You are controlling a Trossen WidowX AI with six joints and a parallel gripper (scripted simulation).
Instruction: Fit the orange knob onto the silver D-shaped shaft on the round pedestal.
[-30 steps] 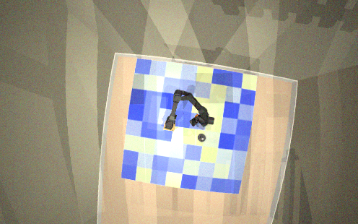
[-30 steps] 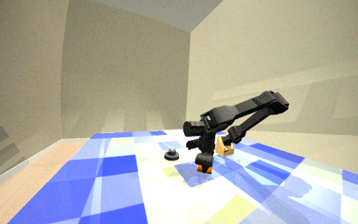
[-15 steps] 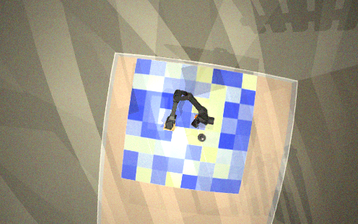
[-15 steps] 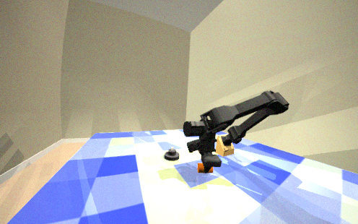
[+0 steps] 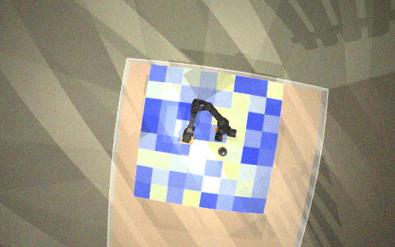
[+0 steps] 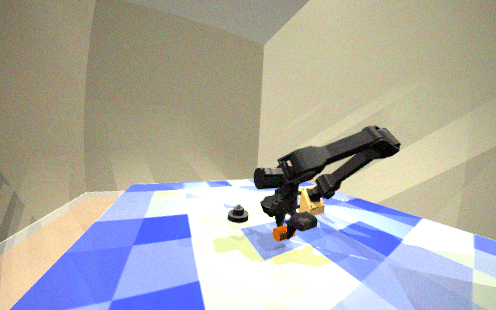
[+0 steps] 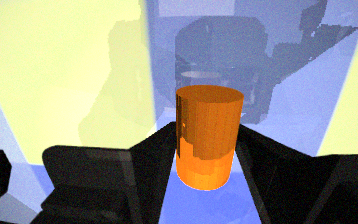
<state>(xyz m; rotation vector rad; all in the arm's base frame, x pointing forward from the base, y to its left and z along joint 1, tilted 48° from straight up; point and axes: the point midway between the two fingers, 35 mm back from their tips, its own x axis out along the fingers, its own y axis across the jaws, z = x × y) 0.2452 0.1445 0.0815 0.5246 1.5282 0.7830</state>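
Observation:
The orange knob (image 5: 216, 129) (image 6: 280, 233) (image 7: 207, 137) is a smooth cylinder lying sideways between the fingers. The end that shows in the wrist view is plain, and no hole shows in any view. My gripper (image 6: 284, 231) (image 7: 204, 127) is shut on the knob and holds it low over the mat; the exact height is hard to tell. The dark round pedestal (image 5: 222, 151) (image 6: 238, 216) stands apart from the gripper, below it in the top view and left of it in the exterior view. Its shaft (image 6: 239, 207) points up; its flat side is too small to make out.
The arm's tan base (image 5: 187, 140) (image 6: 311, 203) stands left of the gripper in the top view and behind it in the exterior view. A blue, white and yellow patchwork mat (image 5: 151, 185) (image 6: 150, 280) lies on the tan table (image 5: 159, 223). Arm shadows cross the mat in the wrist view.

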